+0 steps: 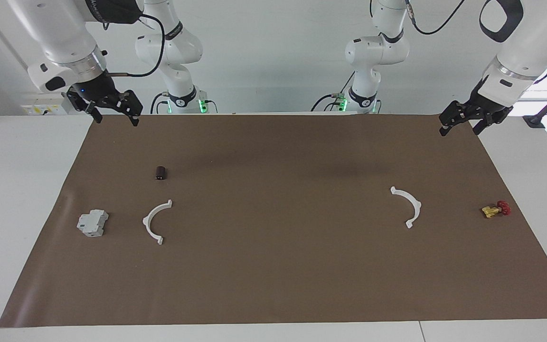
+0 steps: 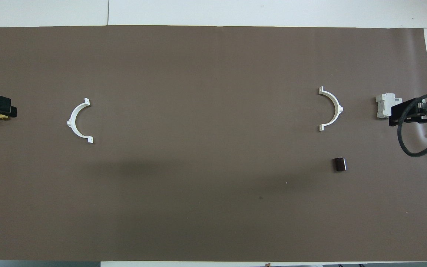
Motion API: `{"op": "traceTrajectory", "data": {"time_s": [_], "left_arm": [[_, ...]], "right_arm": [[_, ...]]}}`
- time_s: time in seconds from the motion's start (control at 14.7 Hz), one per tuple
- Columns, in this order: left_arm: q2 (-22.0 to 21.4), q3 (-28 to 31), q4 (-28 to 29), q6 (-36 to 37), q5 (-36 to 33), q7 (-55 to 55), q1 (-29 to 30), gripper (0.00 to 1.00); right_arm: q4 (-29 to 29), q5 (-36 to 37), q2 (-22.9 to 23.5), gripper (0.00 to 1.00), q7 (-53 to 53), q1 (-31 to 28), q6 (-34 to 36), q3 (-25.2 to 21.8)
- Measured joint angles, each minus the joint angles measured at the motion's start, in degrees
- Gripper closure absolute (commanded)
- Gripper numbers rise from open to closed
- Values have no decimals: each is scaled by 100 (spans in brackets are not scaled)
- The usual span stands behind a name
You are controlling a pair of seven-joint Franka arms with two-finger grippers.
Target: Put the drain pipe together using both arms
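So you had both arms parked up high, one at each end of the table near the robots, holding nothing. Your right gripper (image 1: 112, 110) hung over the middle of the mat's short edge at its own end with fingers spread fairly wide. Your left gripper (image 1: 468, 120) hung over the opposite short edge, fingers apart too.

My guess is the layout gave each arm its own piece. I counted two white half-ring arcs: one (image 1: 156, 222) toward the right arm's end, one (image 1: 409, 206) toward the left arm's end, well apart, open sides facing each other across the brown mat (image 1: 273, 285).

Extras, one of each: a grey block (image 1: 92, 223) beside the first arc, a small dark cylinder (image 1: 161, 173) nearer to the robots than that arc, and a yellow valve with a red knob (image 1: 495, 209) beside the second arc.
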State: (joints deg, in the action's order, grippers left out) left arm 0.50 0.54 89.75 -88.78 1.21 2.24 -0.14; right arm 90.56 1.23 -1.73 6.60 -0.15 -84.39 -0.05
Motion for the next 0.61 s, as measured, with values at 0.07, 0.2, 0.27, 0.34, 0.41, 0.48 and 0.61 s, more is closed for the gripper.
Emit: {"op": "traceTrajectory", "data": {"time_s": [0.07,0.2,0.27,0.34,0.41,0.48,0.61], "left_arm": [[0,0,0,0,0,0,0,0],[0,0,0,0,0,0,0,0],[0,0,0,0,0,0,0,0],[0,0,0,0,0,0,0,0],[0,0,0,0,0,0,0,0],[0,0,0,0,0,0,0,0],[0,0,0,0,0,1,0,0]], "right_arm": [[0,0,0,0,0,0,0,0],[0,0,0,0,0,0,0,0],[0,0,0,0,0,0,0,0],[1,0,0,0,0,0,0,0],[6,0,0,0,0,-1,0,0],[16,0,0,0,0,-8,0,-1],[67,-1,-1,0,-122,-45,-9,-7]]}}
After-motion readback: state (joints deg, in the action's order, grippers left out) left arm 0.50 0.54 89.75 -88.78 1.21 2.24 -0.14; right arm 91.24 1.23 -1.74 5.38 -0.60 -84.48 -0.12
